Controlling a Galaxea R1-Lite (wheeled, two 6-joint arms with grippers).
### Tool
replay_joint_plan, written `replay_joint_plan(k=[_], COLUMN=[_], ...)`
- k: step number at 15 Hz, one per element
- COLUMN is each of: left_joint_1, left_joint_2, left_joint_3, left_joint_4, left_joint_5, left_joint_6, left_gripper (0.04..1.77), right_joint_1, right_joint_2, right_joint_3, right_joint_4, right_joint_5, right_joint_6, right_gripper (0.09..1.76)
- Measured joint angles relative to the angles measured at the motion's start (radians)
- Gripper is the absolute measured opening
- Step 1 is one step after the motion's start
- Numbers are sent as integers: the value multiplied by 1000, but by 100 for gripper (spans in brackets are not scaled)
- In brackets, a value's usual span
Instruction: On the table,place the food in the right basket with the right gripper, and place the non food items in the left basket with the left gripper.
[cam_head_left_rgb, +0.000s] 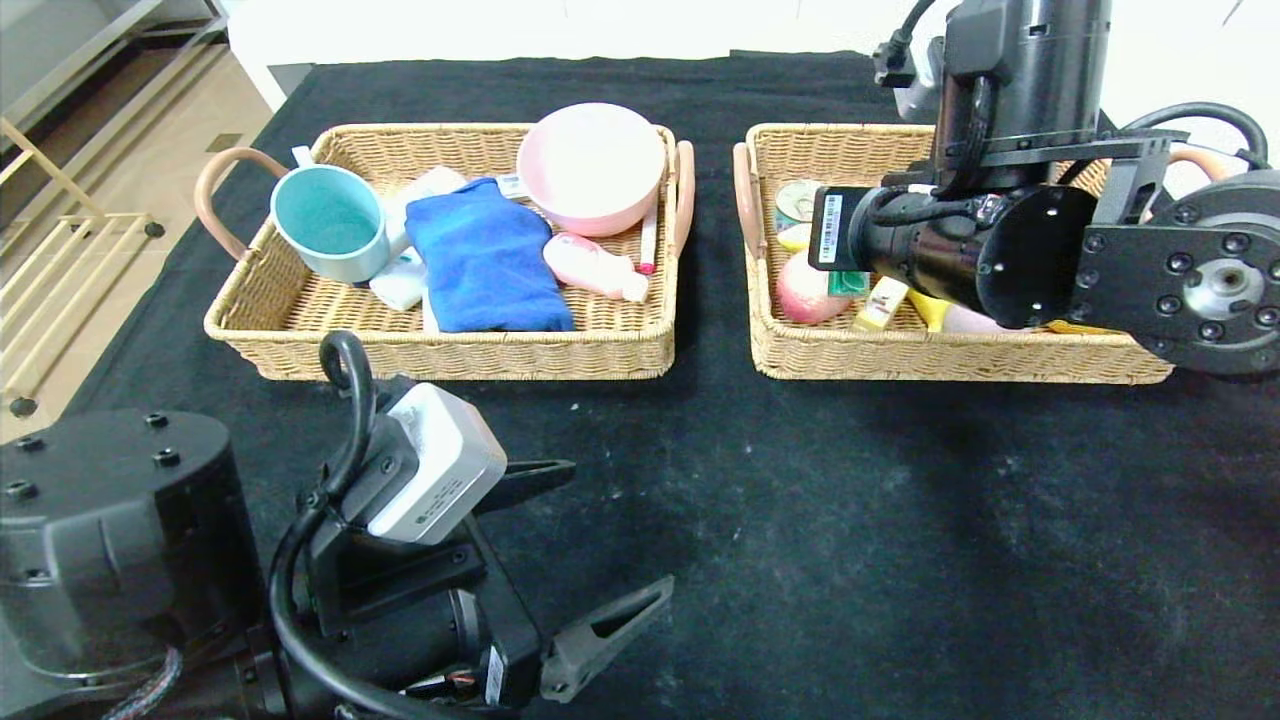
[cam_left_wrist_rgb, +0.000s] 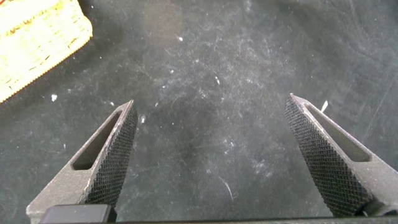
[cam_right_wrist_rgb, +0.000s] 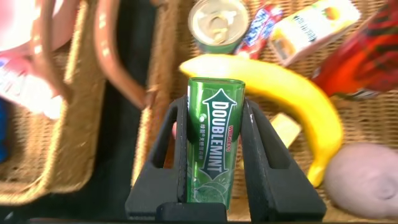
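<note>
**Kid:** Holding that green gum pack (cam_right_wrist_rgb: 213, 144) so tight, why is the right gripper (cam_right_wrist_rgb: 214, 118) doing that?

**Helper:** Gum counts as food, so it goes in the right basket (cam_head_left_rgb: 790, 360). The gripper is squeezed in on both sides of the pack so it can't slip, and it hangs over the basket edge, above the banana (cam_right_wrist_rgb: 292, 93), the can (cam_right_wrist_rgb: 217, 22) and the juice box (cam_right_wrist_rgb: 311, 25).

**Kid:** Is it in yet?

**Helper:** No, I think it needs to let go first. The pack is up in the air.

**Kid:** What about the left gripper (cam_left_wrist_rgb: 211, 155)?

**Helper:** It is spread wide with nothing in it, low over the bare black surface (cam_head_left_rgb: 850, 520). It only takes non-food things, and those look done: the cup (cam_head_left_rgb: 332, 222), blue cloth (cam_head_left_rgb: 485, 258) and pink bowl (cam_head_left_rgb: 592, 165) lie in the left basket (cam_head_left_rgb: 300, 345). So it waits.
</note>
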Motion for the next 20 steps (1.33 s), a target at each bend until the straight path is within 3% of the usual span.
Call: replay_joint_plan(k=[10,15,20], left_joint_1=[-12,-13,-13], left_joint_2=[8,15,11], left_joint_3=[4,4,1], left_joint_4=[-2,-3,-11], left_joint_5=[0,2,11], left_joint_6=[-1,-1,-3], left_gripper=[172,172,172], right_joint_1=[-99,-101,-90], right_joint_2=[15,5,-52], right_joint_3=[7,20,96], right_joint_4=[-32,-33,-32], right_joint_5=[4,4,5], right_joint_6=[-8,-7,-9], right_gripper=[59,108,138])
